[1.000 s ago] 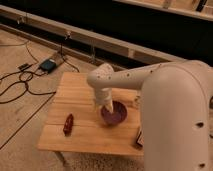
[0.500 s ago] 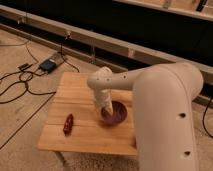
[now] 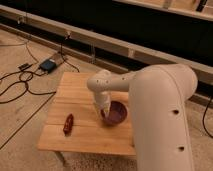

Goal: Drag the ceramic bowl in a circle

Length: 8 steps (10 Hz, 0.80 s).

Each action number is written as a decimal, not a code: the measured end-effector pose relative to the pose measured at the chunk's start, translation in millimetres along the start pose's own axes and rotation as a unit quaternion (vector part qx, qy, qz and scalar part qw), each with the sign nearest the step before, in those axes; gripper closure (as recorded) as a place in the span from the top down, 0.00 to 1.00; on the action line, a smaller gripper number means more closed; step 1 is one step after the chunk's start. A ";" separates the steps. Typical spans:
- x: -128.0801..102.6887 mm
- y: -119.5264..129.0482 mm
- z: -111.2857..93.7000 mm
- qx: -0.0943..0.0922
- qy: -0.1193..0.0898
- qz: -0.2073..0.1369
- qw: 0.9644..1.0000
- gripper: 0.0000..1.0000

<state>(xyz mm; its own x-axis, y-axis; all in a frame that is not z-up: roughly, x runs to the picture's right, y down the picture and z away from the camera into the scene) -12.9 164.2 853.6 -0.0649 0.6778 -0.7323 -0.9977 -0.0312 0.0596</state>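
Observation:
The ceramic bowl (image 3: 116, 113) is a round, dark purple-maroon glossy bowl on the right part of the small wooden table (image 3: 75, 95). My gripper (image 3: 103, 108) reaches down from the white arm (image 3: 155, 100) to the bowl's left rim and touches it there. The arm's large white body covers the table's right side.
A small red object (image 3: 68, 123) lies on the table's left front. A blue-black box (image 3: 48, 64) with cables (image 3: 15, 85) sits on the floor to the left. A long low ledge (image 3: 100, 42) runs behind the table.
The arm has shifted slightly, and the gripper has moved a little lower, while the bowl has stayed in place.

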 end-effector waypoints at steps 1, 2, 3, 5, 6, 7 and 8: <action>1.0 -1.3 1.0 0.000 0.002 0.001 1.000 0.13; 2.6 -3.5 1.8 0.000 0.005 0.003 1.000 0.04; 3.6 -7.7 1.5 0.002 0.006 0.006 1.000 0.00; -1.2 -14.7 -5.8 0.008 0.001 0.009 1.000 0.00; -3.3 -16.6 -8.5 0.009 0.000 0.009 1.000 0.00; -11.4 -19.1 -16.6 0.016 -0.008 0.004 1.000 0.00; -16.9 -19.6 -21.3 0.019 -0.013 0.000 1.000 0.00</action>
<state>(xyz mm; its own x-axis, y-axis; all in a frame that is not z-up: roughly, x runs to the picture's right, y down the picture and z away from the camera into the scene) 7.4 137.7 850.4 -0.0641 0.6972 -0.7140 -0.9963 -0.0038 0.0858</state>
